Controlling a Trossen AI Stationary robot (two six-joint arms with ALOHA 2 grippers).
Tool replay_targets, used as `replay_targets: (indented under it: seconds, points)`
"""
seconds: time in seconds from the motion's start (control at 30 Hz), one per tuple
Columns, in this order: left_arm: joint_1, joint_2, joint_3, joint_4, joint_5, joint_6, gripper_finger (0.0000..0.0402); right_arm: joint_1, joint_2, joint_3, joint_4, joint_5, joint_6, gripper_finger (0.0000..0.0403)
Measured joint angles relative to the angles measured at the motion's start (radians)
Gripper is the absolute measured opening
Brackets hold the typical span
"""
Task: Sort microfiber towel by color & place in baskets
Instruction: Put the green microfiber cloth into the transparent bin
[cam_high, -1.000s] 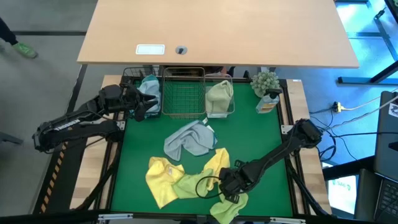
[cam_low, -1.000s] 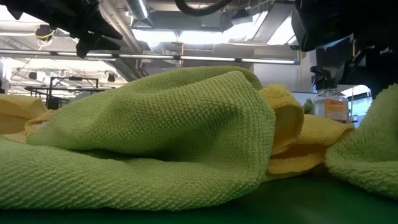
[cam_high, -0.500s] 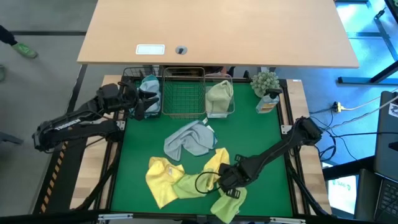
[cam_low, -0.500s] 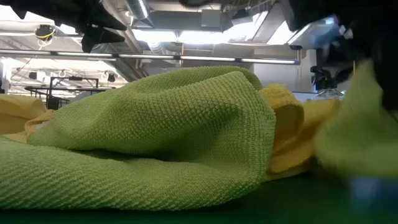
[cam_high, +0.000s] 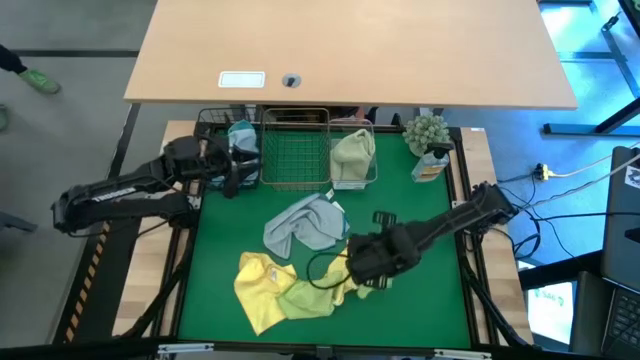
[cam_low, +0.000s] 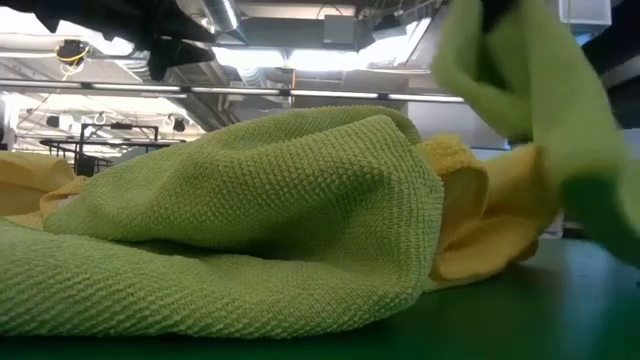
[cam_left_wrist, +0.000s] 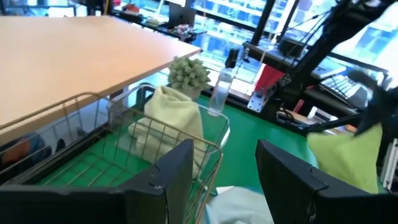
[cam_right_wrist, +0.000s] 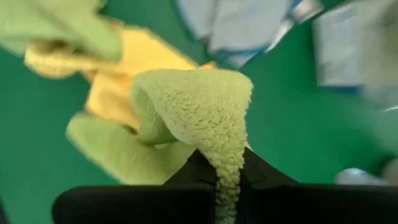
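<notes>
A pale green towel (cam_right_wrist: 199, 106) hangs from my right gripper (cam_high: 365, 262), which is shut on it above the pile in the middle of the mat. Under and beside it lie a green towel (cam_high: 310, 297), two yellow towels (cam_high: 262, 285) and a blue-grey towel (cam_high: 305, 225). Along the far edge stand the black basket (cam_high: 212, 128) with a blue-grey towel (cam_high: 241, 138) in it, the silver basket (cam_high: 295, 150), and the clear basket (cam_high: 372, 170) holding a pale green towel (cam_high: 352, 152). My left gripper (cam_left_wrist: 217, 180) stands open by the black basket. My right gripper pinches a folded ridge of the pale green towel (cam_right_wrist: 227, 158) between its two fingers, so more than one layer. The towel hangs slack (cam_low: 535, 100) below the fingers. The arm hides it in the high view, and I cannot tell whether its lower end clears the table.
A small potted plant (cam_high: 427, 131) and a clear bottle (cam_high: 430, 165) stand at the mat's far right corner. A wooden tabletop (cam_high: 350, 50) lies beyond the baskets. Bare green mat (cam_high: 420, 220) shows to the right of the towel pile.
My right gripper has shut on the pale green towel that lay near the front edge. It has risen and gone toward the far edge with it. The towel has come up off the mat and now hangs from the fingers over the pile.
</notes>
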Motion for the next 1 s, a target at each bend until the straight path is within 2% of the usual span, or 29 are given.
replay_targets:
  seconds: [0.23,0.47,0.83,1.0]
  points:
    - [-0.047,0.083,0.000,0.090,0.000,0.007,0.0169,-0.067,-0.006,0.174,-0.032,0.166,-0.211,0.0005]
    - [-0.114,0.173,0.000,0.128,0.000,0.006,0.0169,-0.194,-0.017,0.283,-0.033,0.286,-0.419,0.0010]
    - [-0.221,0.261,0.000,0.213,-0.002,0.004,0.0169,-0.485,-0.033,0.324,-0.029,0.298,-0.701,0.0011]
    - [-0.269,0.292,0.000,0.290,-0.002,0.003,0.0169,-0.632,-0.034,0.324,0.054,0.277,-0.819,0.0012]
